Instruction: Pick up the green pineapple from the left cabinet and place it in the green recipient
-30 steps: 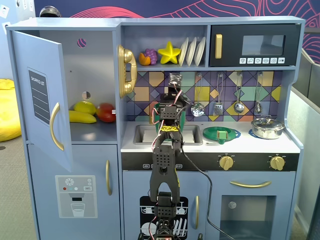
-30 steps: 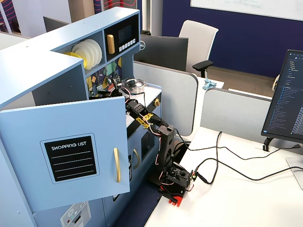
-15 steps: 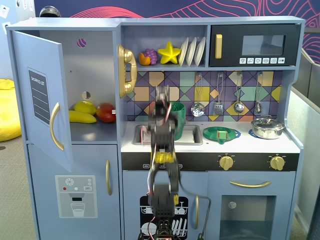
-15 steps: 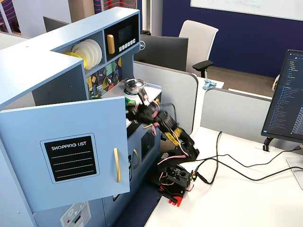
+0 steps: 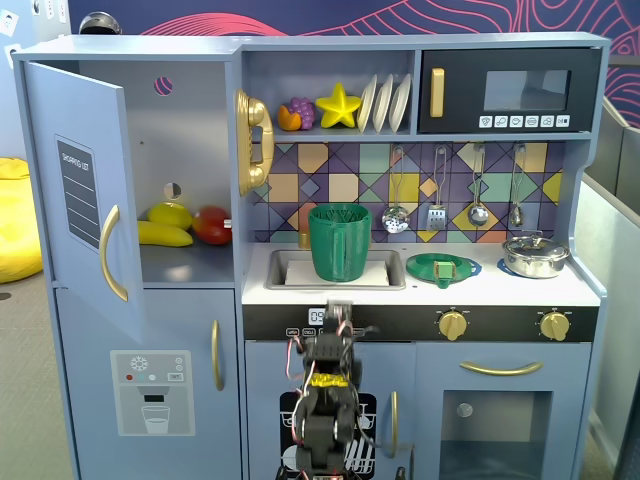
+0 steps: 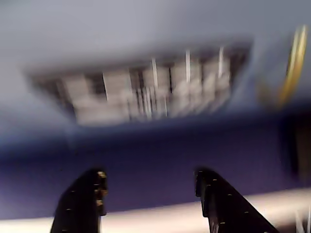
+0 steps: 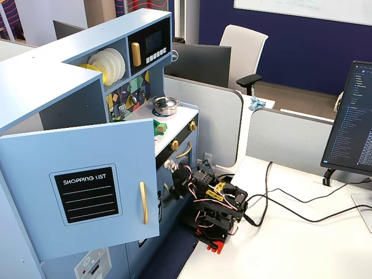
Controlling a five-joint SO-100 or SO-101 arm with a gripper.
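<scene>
The left cabinet [image 5: 190, 130] stands open, its door [image 5: 75, 190] swung out with the gold handle and dark label; the door also shows in a fixed view [image 7: 87, 192]. Inside lie a yellow banana [image 5: 163, 235], a yellow-green fruit [image 5: 170, 213] and a red tomato [image 5: 212, 225]. I cannot make out the green pineapple there. The green recipient [image 5: 340, 243] stands upright in the sink. My gripper [image 6: 150, 187] is open and empty, low in front of the kitchen's lower panel, in both fixed views [image 5: 340, 312] [image 7: 174, 174]. The wrist view is blurred.
A flat green plate [image 5: 425, 265] with a small bright-green piece on it lies right of the sink, then a silver pot [image 5: 535, 257]. Utensils hang on the back wall. A microwave [image 5: 510, 92] sits top right. Cables [image 7: 290, 209] cross the white desk.
</scene>
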